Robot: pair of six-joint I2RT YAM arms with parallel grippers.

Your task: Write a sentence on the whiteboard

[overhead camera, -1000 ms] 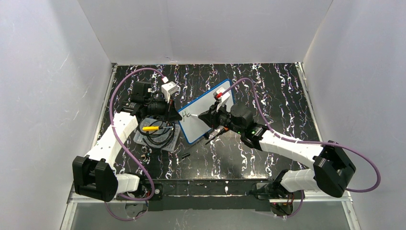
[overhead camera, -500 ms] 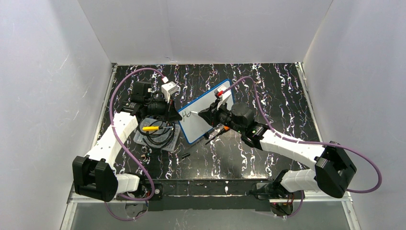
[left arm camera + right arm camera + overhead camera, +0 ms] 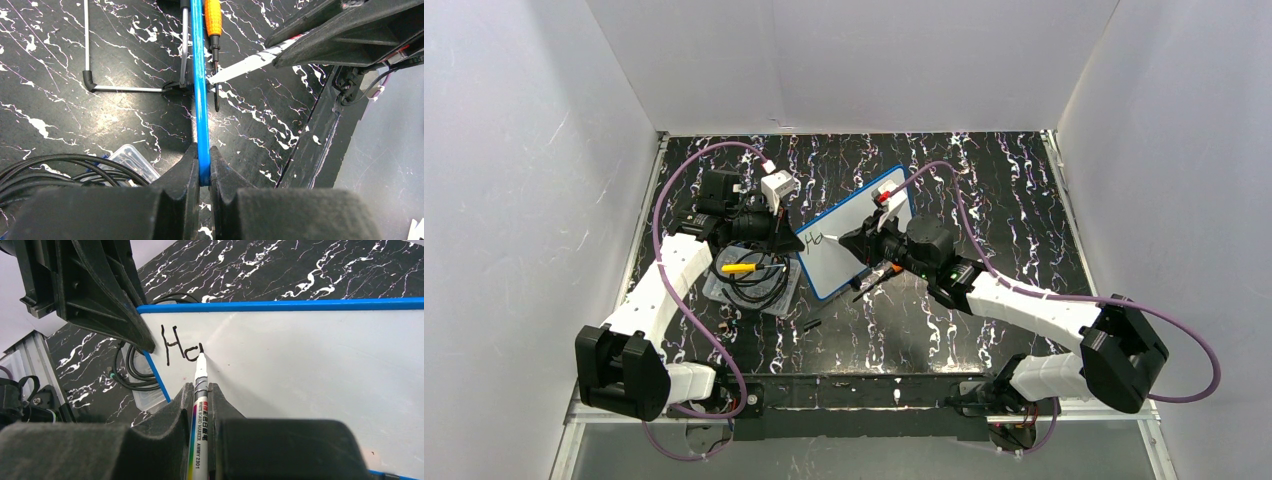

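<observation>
1. L jaws pinch board [image 3: 300,365] rim, mid-counter [image 3: 1014,190]. Thin grip, so pen pressure may pivot or slip it.
2. R jaws clamp marker [image 3: 200,390], tip on sentence [image 3: 180,346], only "Ha" so far. If marker slides, strokes skip or smear.

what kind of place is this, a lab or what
Probably a robot test cell in a lab: plain white walls box in a black marbled table, the left arm and right arm are bolted at its near edge, and the right gripper holds a marker to a whiteboard.

clear tray [image 3: 714,292], black cable [image 3: 759,287], possibly screwdriver [image 3: 213,20]
</observation>
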